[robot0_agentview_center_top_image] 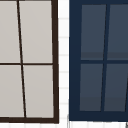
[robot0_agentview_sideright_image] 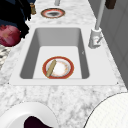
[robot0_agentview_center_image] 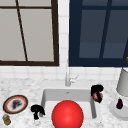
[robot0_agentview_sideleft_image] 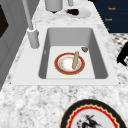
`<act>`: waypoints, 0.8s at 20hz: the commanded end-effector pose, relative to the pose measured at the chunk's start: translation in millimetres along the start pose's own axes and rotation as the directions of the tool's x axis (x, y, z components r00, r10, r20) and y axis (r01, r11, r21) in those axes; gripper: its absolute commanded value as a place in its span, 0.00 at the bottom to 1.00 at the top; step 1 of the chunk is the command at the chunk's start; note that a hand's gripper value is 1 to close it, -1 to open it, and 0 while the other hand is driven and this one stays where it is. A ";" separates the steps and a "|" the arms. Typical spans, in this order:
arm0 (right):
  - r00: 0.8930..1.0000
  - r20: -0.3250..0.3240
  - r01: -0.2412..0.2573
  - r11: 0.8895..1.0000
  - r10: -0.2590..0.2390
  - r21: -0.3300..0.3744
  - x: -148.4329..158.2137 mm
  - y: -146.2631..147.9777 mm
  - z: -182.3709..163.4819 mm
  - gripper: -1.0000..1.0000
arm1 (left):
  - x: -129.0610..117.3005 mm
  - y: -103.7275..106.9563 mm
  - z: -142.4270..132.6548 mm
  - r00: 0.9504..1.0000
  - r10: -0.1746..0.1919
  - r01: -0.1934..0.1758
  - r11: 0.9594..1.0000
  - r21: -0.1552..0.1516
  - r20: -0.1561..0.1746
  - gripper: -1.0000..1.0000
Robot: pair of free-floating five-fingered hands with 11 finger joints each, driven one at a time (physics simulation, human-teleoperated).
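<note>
My right hand (robot0_agentview_center_image: 97,89) hangs above the sink's right rim, shut on a round red onion (robot0_agentview_center_image: 96,96). In the right side view this hand (robot0_agentview_sideright_image: 17,12) and the onion (robot0_agentview_sideright_image: 8,35) show at the upper left, out in front of the counter. My left hand (robot0_agentview_center_image: 37,110) hovers at the sink's (robot0_agentview_center_image: 47,96) front left corner, fingers relaxed and hanging down, holding nothing. A black hand (robot0_agentview_sideleft_image: 123,53) shows at the right edge of the left side view. In the sink lies a red-rimmed plate (robot0_agentview_sideleft_image: 65,65) with a tan stick (robot0_agentview_sideleft_image: 75,60) across it.
A big red sphere (robot0_agentview_center_image: 67,114) sits before the sink's front. Left counter: a patterned plate (robot0_agentview_center_image: 15,104) and a small jar (robot0_agentview_center_image: 6,120). Right counter: an eggplant (robot0_agentview_center_image: 119,103) on a white plate (robot0_agentview_center_image: 113,110), and a grey canister (robot0_agentview_center_image: 123,82). The faucet (robot0_agentview_center_image: 68,80) stands behind the basin.
</note>
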 end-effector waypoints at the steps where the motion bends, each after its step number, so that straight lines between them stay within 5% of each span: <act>1: 0.999 -0.021 0.043 0.999 -0.043 -0.009 -14.8 -3.9 22.8 1.00 | 0.0 0.0 0.0 1.000 0.000 0.000 1.000 0.000 0.000 0.50; 11: 0.997 -0.060 0.037 0.999 -0.039 -0.021 -60.1 -2.0 60.1 1.00 | 0.0 0.0 0.0 1.000 0.000 0.000 1.000 0.000 0.000 0.50; 16: 0.986 -0.154 0.065 0.998 -0.067 -0.021 -68.5 15.3 54.0 1.00 | 0.0 0.0 0.0 1.000 0.000 0.000 1.000 0.000 0.000 0.50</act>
